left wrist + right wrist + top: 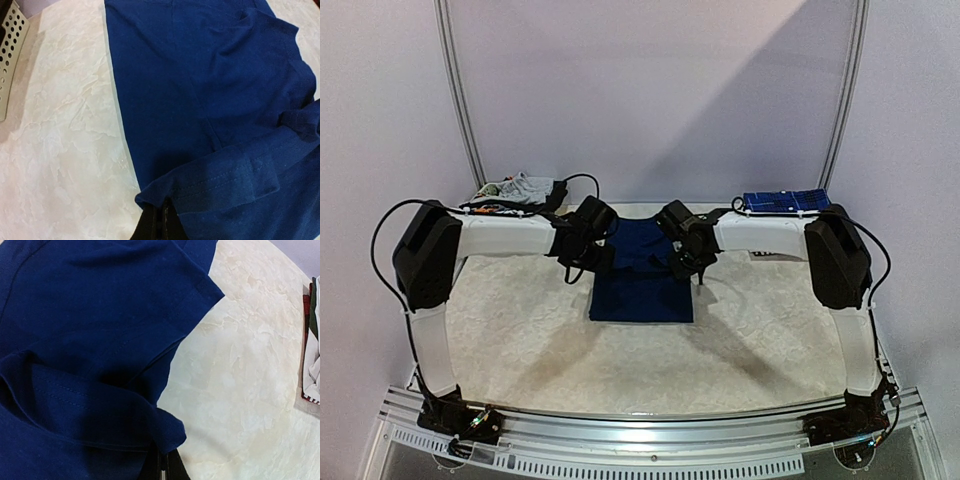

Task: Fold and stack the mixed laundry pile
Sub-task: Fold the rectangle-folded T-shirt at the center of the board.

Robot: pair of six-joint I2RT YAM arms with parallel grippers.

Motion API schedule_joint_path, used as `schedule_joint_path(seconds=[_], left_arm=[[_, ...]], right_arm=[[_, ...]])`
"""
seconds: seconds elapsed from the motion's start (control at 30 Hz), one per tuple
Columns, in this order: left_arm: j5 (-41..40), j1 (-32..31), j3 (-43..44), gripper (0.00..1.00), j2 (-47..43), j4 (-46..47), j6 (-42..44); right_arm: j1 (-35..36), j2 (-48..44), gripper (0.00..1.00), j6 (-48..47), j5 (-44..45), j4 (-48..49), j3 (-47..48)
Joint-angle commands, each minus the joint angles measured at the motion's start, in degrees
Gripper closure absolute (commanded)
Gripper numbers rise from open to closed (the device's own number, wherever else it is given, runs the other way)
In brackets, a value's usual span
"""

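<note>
The navy shirt [640, 290] lay flat in the middle of the table [520, 335] and filled that spot. The left arm [500, 235] and the right arm [770, 235] both reached in above it, so the middle was crowded. The left fingers [149, 227] pinched one edge of the cloth and the right fingers [176, 469] pinched another. The front of the table was bare and wide, with lots of room to pass. Bare table also ran along both sides of the shirt. At the back left, the white basket [10, 55] and the laundry pile [525, 188] blocked that corner. At the back right, the blue plaid shirt [785, 200] took up the corner.
</note>
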Motion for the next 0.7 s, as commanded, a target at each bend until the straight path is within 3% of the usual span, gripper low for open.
schedule_joint_path(seconds=[0.0,0.1,0.23,0.33,0.37,0.4,0.53,0.67], left_arm=[[-2.02,1.37,1.83,1.0,2.06,0.15,-0.33],[-2.15,1.83,2.76,1.0,3.66,0.12,-0.84],[-2.71,2.5,3.64,0.96,5.22,0.83,-1.78],[-3.59,3.89,4.66,0.88,6.14,1.38,-3.59],[-3.35,4.55,4.79,0.81,6.15,2.12,-3.94],[-3.01,5.18,5.31,0.71,6.25,2.42,-4.33],[-1.99,6.93,6.58,0.33,5.04,3.36,-3.08],[-1.7,6.79,2.69,0.26,0.13,5.8,-0.47]], right_arm=[[-1.4,2.54,1.0,-0.84,-0.3,0.44,2.06],[-2.08,3.65,0.99,-1.1,-0.8,0.33,3.44],[-3.46,5.25,0.89,-1.8,-1.79,0.04,6.38],[-5.21,6.1,0.7,-2.16,-3.99,1.1,8.79],[-6.12,6.19,0.56,-2.42,-5.34,1.3,10.27],[-6.85,6.34,0.49,-2.66,-6.68,1.3,11.13],[-8.22,5.33,0.42,-2.74,-8.41,-1.53,14.95],[-8.13,-1.76,0.4,-2.98,-14.78,2.81,5.96]])
